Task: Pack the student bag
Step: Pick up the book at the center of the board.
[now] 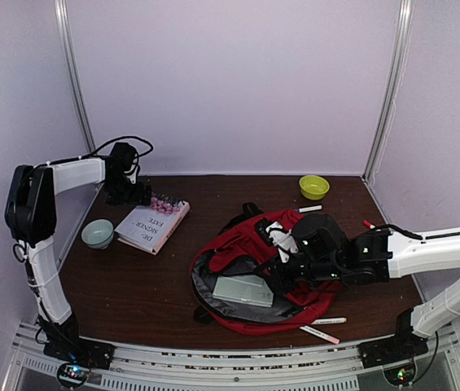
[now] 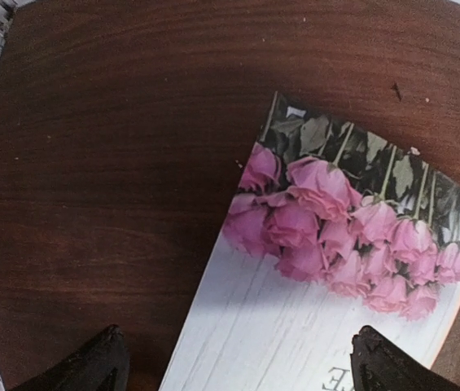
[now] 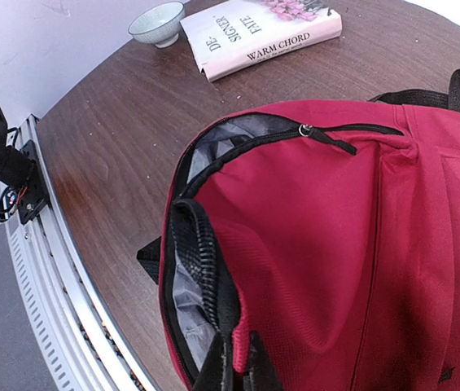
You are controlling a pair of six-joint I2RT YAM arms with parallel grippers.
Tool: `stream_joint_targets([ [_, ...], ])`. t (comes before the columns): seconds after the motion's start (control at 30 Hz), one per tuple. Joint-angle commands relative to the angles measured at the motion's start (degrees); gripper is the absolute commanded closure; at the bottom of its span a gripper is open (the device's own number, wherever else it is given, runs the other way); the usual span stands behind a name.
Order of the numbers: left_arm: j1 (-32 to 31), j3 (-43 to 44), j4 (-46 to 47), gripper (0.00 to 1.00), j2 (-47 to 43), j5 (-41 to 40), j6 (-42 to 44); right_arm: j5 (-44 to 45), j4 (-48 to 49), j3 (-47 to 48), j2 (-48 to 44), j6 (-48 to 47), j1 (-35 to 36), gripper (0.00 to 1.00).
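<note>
The student bag point(image 1: 242, 244), a big red backpack, lies at the table's centre right with its main zip open, showing grey lining and a flat pale item point(image 1: 244, 289) inside. My right gripper point(image 1: 285, 270) reaches over the bag and is shut on the red fabric edge by the black zipper point(image 3: 205, 269); in the right wrist view the right gripper point(image 3: 242, 371) pinches that lifted edge of the bag point(image 3: 335, 228). My left gripper point(image 1: 136, 194) hovers open at the back left over the far end of a book point(image 1: 152, 224). Its fingertips point(image 2: 99, 362) straddle the rose-printed cover point(image 2: 335, 236).
A pale bowl point(image 1: 98, 233) sits left of the book, a yellow-green bowl point(image 1: 313, 186) at the back right. Pens lie behind the bag point(image 1: 310, 209) and in front of it point(image 1: 329, 321); a red one point(image 1: 370, 224) is at the right edge. Dark wooden table point(image 1: 132, 285).
</note>
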Motion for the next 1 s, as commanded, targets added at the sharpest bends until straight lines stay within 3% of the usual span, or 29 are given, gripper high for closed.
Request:
stream_joint_targets([
  [0.0, 3.3, 5.1, -4.7, 0.02, 4.7, 8.1, 4.1, -0.6, 1.1, 0.0, -0.4, 1.2, 0.6, 1.00],
  [0.13, 3.8, 3.8, -4.0, 0.04, 6.1, 16.7, 4.9, -0.3, 1.4, -0.3, -0.4, 1.3, 0.7, 1.00],
  [0.3, 3.8, -2.2, -1.2, 0.13, 5.2, 22.2, 3.4, -0.4, 1.1, 0.2, 0.1, 1.1, 0.8, 1.00],
  [0.4, 3.2, -7.0, 1.8, 0.29, 3.4, 22.6, 2.1, -0.3, 1.0, 0.4, 0.1, 0.9, 0.7, 1.00],
  [0.5, 1.9, -11.7, 4.4, 0.52, 1.2, 21.6, 0.9, 0.0, 0.8, 0.5, 0.1, 0.9, 0.7, 1.00],
  [0.67, -1.4, -17.4, 6.0, 0.68, -2.4, 17.9, -0.6, 0.1, 0.4, 0.8, -0.2, 1.0, 0.8, 1.00],
  [0.83, -5.7, -23.9, 8.4, 0.69, -5.8, 15.4, -3.1, 0.7, -0.1, 0.6, -1.0, 1.0, 0.9, 1.00],
  [0.97, -8.8, -30.8, 12.6, 0.92, -10.1, 16.2, -6.5, 0.9, 0.0, 0.4, -1.5, 1.3, 1.1, 1.00],
])
